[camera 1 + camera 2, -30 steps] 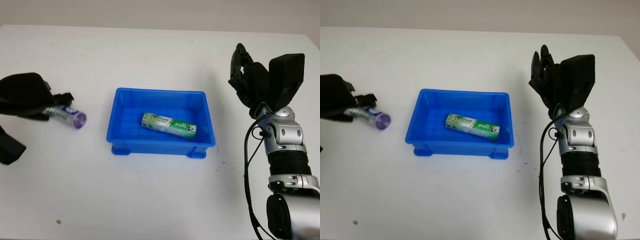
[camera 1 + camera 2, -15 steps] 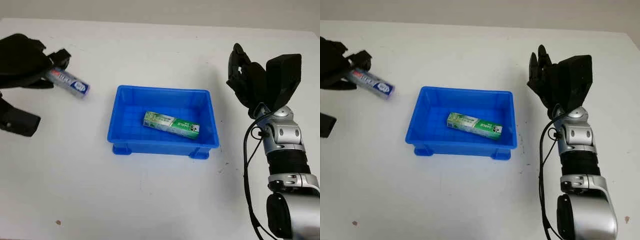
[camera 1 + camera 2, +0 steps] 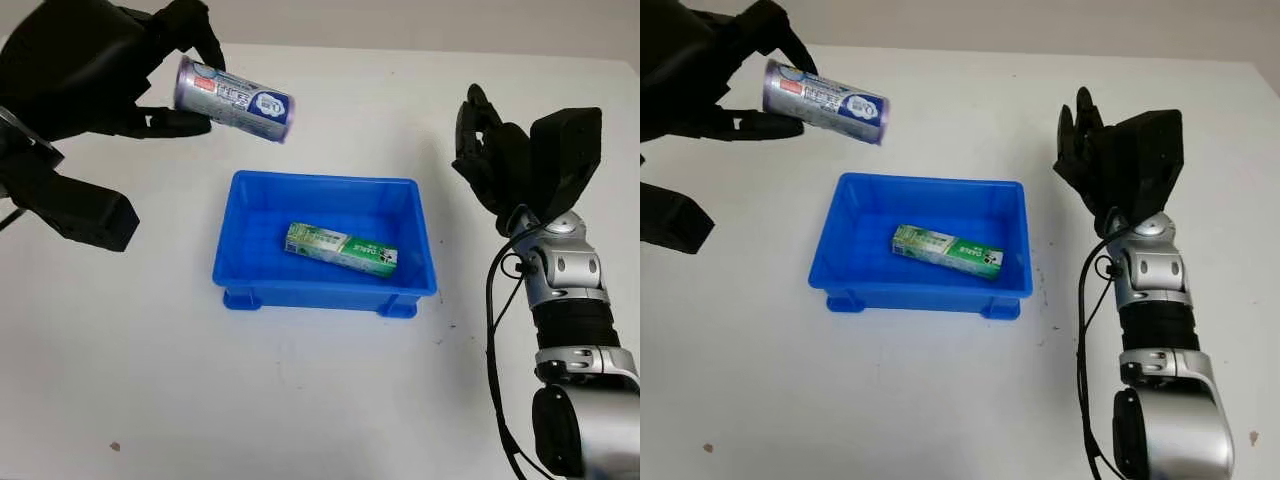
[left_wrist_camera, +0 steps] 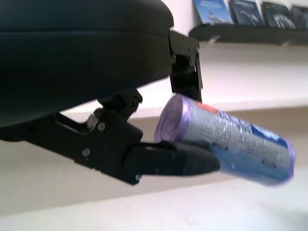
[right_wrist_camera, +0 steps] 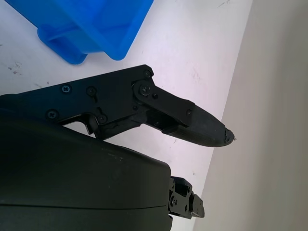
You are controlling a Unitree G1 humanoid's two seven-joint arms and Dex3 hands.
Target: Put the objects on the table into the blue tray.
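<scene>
Left hand (image 3: 95, 75) grips can (image 3: 234, 97) | axis near-horizontal, toward tray (image 3: 320, 292)

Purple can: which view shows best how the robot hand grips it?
The left wrist view: the purple can is close, with the left robot hand's fingers clamped on its end. Both eye views show it small, lifted beyond the blue tray.

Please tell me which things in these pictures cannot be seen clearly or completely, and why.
- Can: its small label text is too small in the eye views and blurred in the left wrist view; the left hand covers part of its rear end.
- Green box in the blue tray: its print is too small to read.
- Right hand, open, right of the tray: in the right wrist view its shell hides most fingers.
</scene>
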